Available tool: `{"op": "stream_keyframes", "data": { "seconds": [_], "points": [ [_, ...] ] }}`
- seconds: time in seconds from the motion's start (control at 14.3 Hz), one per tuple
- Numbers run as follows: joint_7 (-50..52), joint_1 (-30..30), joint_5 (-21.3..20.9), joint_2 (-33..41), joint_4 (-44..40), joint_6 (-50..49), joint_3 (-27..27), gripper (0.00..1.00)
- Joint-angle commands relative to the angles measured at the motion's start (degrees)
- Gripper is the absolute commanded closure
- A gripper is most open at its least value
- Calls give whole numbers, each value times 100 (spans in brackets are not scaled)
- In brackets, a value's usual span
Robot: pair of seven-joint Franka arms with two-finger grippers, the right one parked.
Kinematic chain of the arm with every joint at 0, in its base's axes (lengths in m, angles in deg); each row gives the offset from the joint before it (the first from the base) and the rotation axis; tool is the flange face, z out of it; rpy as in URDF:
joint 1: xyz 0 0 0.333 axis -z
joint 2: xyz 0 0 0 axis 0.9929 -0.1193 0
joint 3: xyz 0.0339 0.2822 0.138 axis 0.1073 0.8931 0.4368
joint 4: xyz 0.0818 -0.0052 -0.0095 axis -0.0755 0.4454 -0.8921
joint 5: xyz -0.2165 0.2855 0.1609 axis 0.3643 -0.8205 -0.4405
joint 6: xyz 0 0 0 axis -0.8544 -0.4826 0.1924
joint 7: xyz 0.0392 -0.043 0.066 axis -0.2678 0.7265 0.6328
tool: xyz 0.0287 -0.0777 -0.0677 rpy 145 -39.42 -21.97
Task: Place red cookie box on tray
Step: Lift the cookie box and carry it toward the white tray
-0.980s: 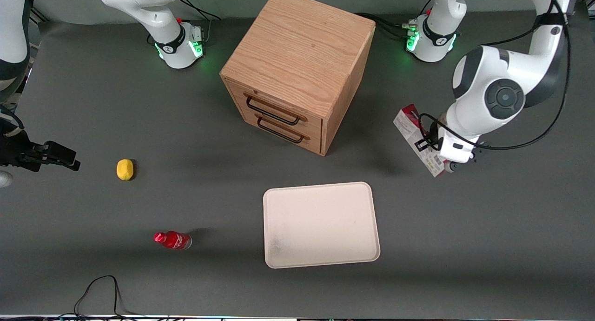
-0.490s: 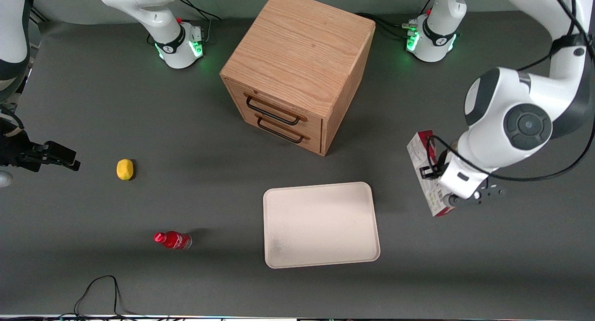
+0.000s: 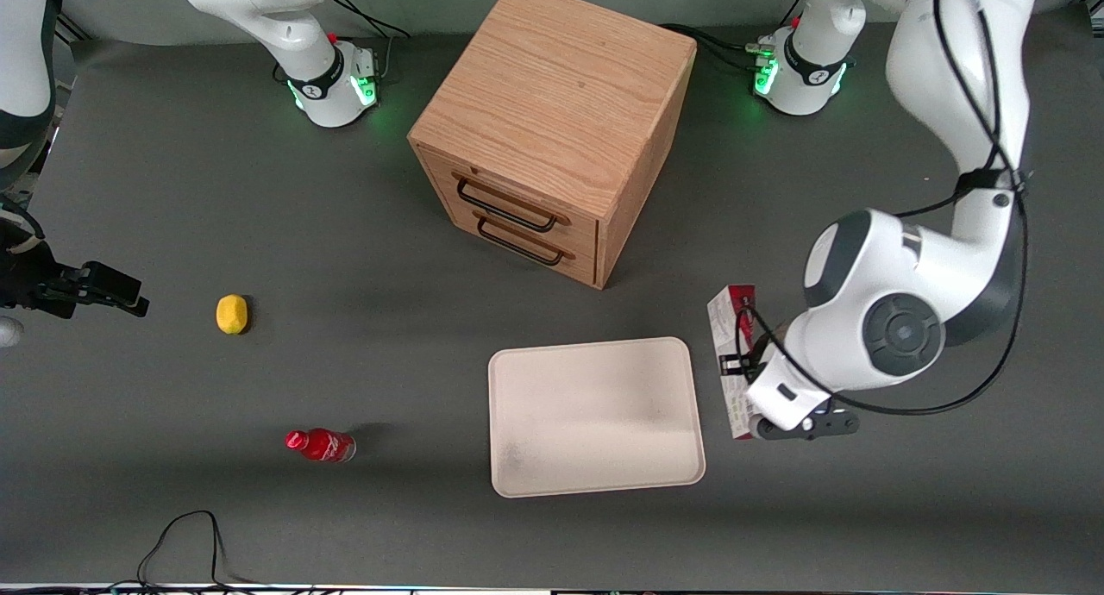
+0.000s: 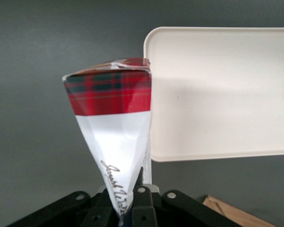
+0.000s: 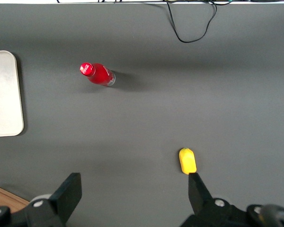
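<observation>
The red cookie box [image 3: 730, 345], a slim carton with a red tartan end and white panels, hangs in the air just beside the tray's edge at the working arm's end. My gripper [image 3: 749, 405] is shut on it near the middle of its length. In the left wrist view the box [image 4: 114, 127] runs away from the fingers [image 4: 144, 198] that clamp it, with its tartan end next to the tray's corner. The tray [image 3: 595, 416] is cream, flat, low-rimmed and bare; it also shows in the left wrist view [image 4: 222, 90] and the right wrist view [image 5: 2, 94].
A wooden two-drawer cabinet [image 3: 552, 129] stands farther from the front camera than the tray. A small red bottle [image 3: 320, 445] and a yellow lemon [image 3: 231, 314] lie toward the parked arm's end, both also in the right wrist view: bottle [image 5: 97, 74], lemon [image 5: 187, 161].
My gripper has carried the box off its spot beside the cabinet, nearer the front camera and then sideways toward the tray. It now hangs right at the tray's edge.
</observation>
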Motion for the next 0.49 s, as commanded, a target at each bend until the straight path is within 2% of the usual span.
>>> {"op": "stream_keyframes", "data": {
  "seconds": [0.0,0.42],
  "points": [
    [-31,326,-177,-609,-692,122,42,100],
    [329,853,-213,-1348,-702,1003,490,100]
  ]
}}
